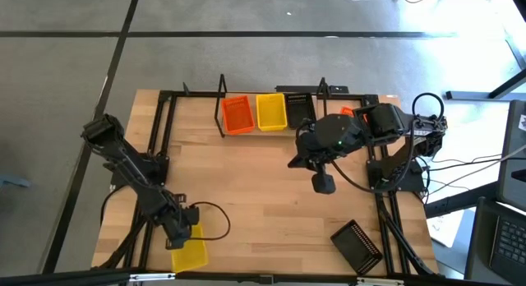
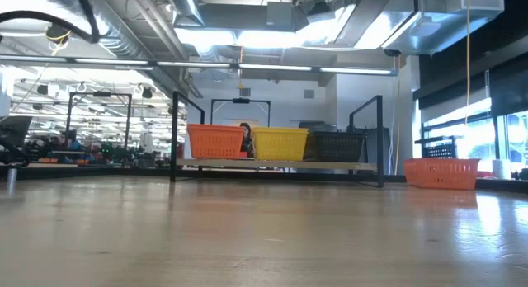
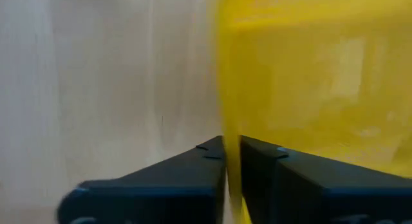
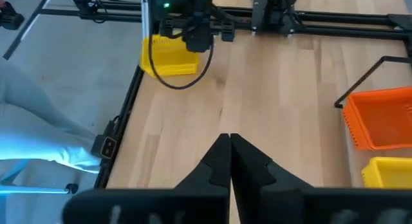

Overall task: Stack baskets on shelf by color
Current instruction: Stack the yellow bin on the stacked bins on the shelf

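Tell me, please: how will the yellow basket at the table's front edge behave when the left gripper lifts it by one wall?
The yellow basket looks like thin plastic, so it is probably light. The left gripper pinches only one wall, so the basket may tilt or hang and the wall may flex. It appears empty, so nothing should spill.

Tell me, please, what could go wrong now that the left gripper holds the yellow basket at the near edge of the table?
1. The left gripper pinches only the thin wall of the yellow basket, so the basket may swing or slip when it is lifted.
2. That basket sits at the table edge; a nudge could push it off.
3. The right gripper hangs shut over the middle, in the likely path to the shelf.
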Motion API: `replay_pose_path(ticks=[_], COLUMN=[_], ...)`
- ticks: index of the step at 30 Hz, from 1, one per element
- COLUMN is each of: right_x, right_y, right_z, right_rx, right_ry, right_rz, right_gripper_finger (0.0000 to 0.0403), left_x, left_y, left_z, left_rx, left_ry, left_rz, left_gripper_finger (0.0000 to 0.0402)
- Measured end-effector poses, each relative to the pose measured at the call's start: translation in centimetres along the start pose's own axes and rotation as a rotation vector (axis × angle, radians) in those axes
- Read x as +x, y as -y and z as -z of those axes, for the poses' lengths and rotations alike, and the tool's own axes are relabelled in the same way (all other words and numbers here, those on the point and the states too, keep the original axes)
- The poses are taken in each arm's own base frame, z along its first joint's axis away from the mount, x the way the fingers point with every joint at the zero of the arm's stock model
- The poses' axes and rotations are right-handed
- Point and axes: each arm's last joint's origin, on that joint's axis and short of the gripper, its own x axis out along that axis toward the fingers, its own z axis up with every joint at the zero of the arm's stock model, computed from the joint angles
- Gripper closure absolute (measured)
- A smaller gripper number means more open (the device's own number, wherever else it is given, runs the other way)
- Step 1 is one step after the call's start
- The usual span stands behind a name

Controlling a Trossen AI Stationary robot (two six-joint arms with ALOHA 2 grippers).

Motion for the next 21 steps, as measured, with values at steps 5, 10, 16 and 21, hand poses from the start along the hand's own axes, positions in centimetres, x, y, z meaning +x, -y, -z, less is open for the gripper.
replay_pose_path(ticks=[5,10,16,21], right_x=[-0.1,-0.5,-1.5,-2.6], right_y=[0.2,0.4,0.7,1.1], right_z=[0.0,0.1,0.3,0.8], right_rx=[-0.001,-0.027,-0.058,-0.055], right_ry=[0.007,0.007,0.019,0.012], right_rz=[0.063,0.128,0.243,0.346], right_gripper_finger=[0.04,0.04,0.04,0.04], left_x=[-0.8,-3.6,-9.5,-14.8], left_y=[-0.5,-2.0,-4.5,-6.4], left_z=[-0.2,-0.4,-1.1,-2.5], left_rx=[0.008,-0.035,-0.087,-0.081], left_ry=[0.001,0.024,0.102,0.208], left_rz=[-0.003,0.003,-0.031,-0.15], left_gripper_finger=[0.0399,0.0401,0.0401,0.0401])
